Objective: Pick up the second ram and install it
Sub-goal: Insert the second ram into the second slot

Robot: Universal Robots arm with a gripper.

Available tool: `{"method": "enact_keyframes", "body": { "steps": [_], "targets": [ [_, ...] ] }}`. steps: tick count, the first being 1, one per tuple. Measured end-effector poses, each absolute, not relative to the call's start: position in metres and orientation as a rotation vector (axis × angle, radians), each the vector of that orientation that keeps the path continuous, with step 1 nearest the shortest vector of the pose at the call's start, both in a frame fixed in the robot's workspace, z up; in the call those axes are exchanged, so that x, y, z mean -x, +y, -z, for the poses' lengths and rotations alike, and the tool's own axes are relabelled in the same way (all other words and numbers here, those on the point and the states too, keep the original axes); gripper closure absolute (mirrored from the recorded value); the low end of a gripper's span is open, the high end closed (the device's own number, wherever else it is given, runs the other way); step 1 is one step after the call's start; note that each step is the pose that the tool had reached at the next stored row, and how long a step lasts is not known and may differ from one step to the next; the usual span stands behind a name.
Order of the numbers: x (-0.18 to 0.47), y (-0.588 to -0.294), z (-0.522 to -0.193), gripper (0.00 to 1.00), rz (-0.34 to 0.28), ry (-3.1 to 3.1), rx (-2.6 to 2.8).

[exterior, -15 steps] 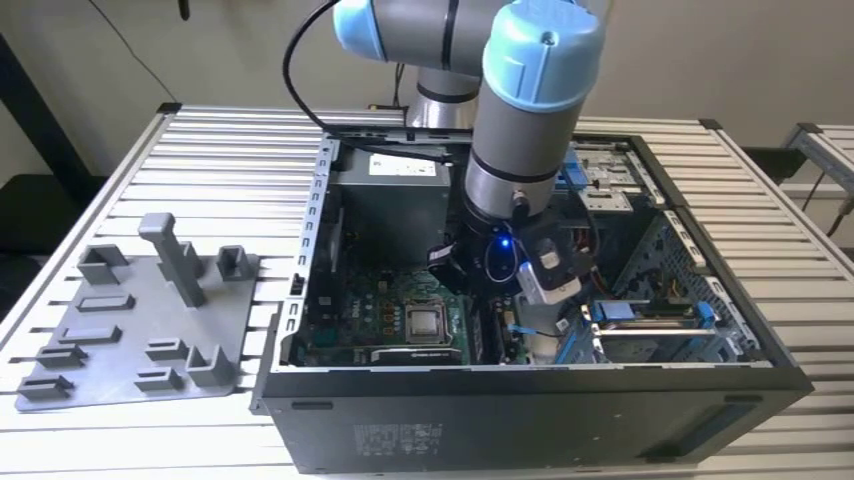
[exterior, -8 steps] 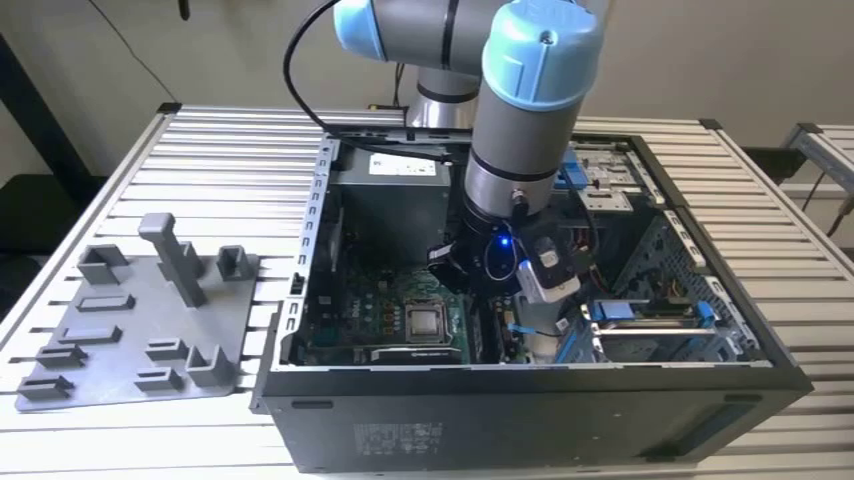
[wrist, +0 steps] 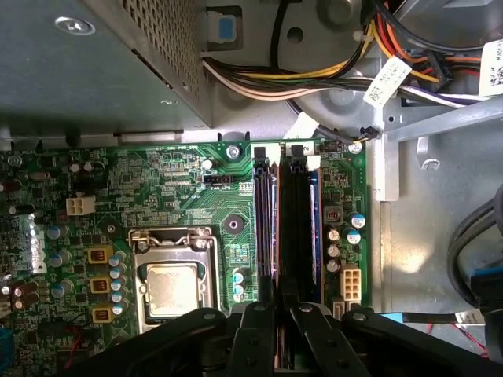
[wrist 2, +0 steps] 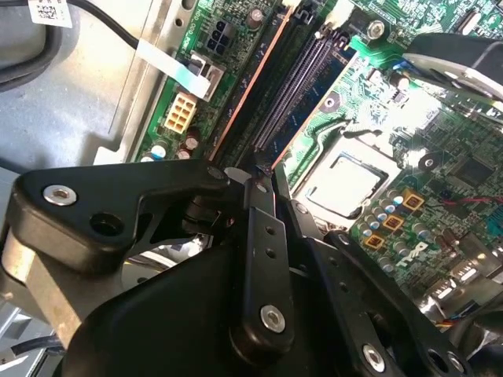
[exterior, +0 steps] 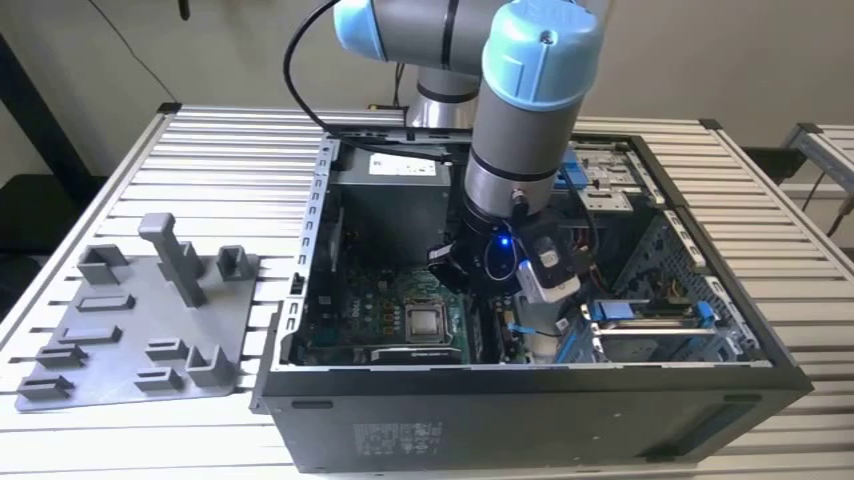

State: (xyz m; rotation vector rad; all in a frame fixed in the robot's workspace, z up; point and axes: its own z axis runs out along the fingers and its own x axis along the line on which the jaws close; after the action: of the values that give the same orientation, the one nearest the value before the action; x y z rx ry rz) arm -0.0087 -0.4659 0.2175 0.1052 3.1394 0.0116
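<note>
Our gripper [wrist: 277,314] hangs over the motherboard [wrist: 181,188], jaws narrow on the second ram [wrist: 277,236]; we should press evenly, aligned with its slot.

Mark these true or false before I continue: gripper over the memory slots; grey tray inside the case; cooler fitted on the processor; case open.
1. The gripper hangs inside the PC case, over the memory slots. True.
2. The grey tray sits inside the case. False: it lies on the table, at the exterior view's left of the case.
3. A cooler covers the processor. False: its metal top is bare.
4. The case is open. True.
</note>
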Motion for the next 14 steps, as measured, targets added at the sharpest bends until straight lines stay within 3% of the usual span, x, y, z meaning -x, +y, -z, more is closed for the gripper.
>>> {"method": "enact_keyframes", "body": {
  "steps": [14],
  "targets": [
    [0.0079,-0.4659,-0.2180,0.86,-0.012,3.141,-0.034]
  ]
}}
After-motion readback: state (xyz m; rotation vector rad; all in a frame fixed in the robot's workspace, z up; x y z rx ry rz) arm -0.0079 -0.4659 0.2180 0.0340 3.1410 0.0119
